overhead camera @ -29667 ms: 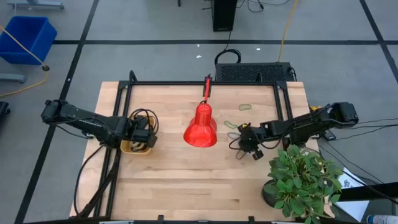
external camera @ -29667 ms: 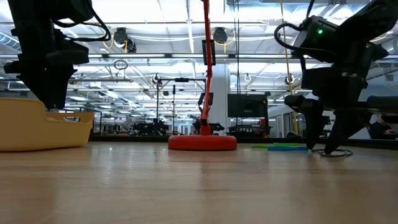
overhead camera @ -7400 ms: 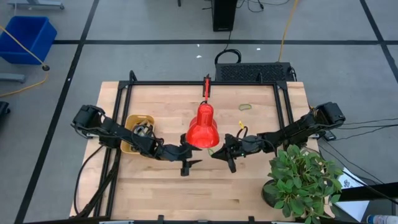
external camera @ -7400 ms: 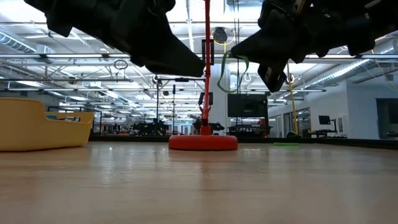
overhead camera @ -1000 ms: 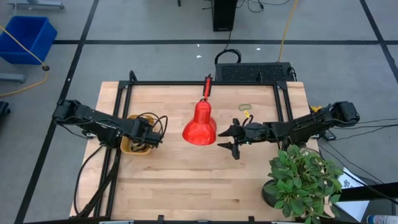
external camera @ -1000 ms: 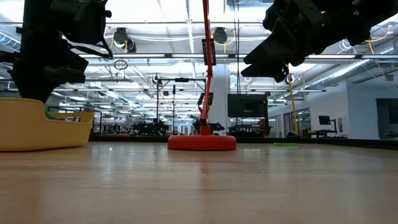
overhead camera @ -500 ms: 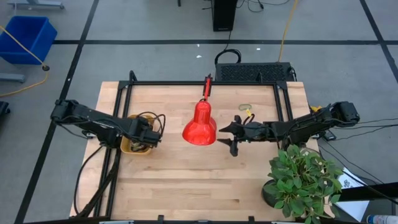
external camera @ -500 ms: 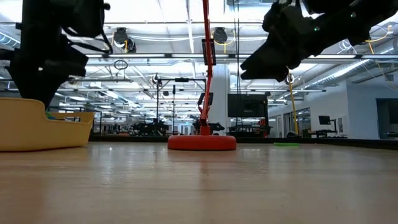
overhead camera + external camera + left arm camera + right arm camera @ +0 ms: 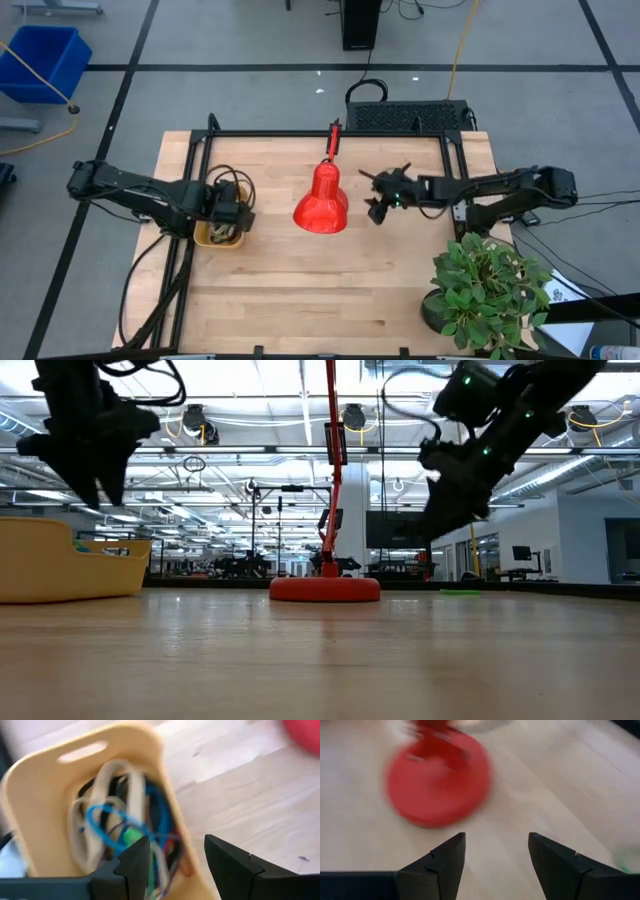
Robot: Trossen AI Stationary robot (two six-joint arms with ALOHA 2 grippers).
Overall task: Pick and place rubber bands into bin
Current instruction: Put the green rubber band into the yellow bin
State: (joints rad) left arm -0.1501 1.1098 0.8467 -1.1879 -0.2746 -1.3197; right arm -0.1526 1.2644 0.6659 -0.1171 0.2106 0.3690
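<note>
I see my left end effector [image 9: 236,219], fingers apart, over the small yellow-orange plastic bin [image 9: 45,800] of tangled rubber bands [image 9: 120,830]. My right end effector [image 9: 378,195], open and empty, hangs beyond the red lamp [image 9: 322,200] from that bin

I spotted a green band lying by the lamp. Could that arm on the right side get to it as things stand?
Probably yes. The right gripper is open and empty, beside the red lamp, and the green rubber band lies flat on bare table with the right arm raised over it.

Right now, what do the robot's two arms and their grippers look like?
Both are dark, slender jointed arms with black cables looping along them. The left gripper and right gripper each end in two black, angular wedge-shaped fingers. A small green light glows on the right arm.
</note>
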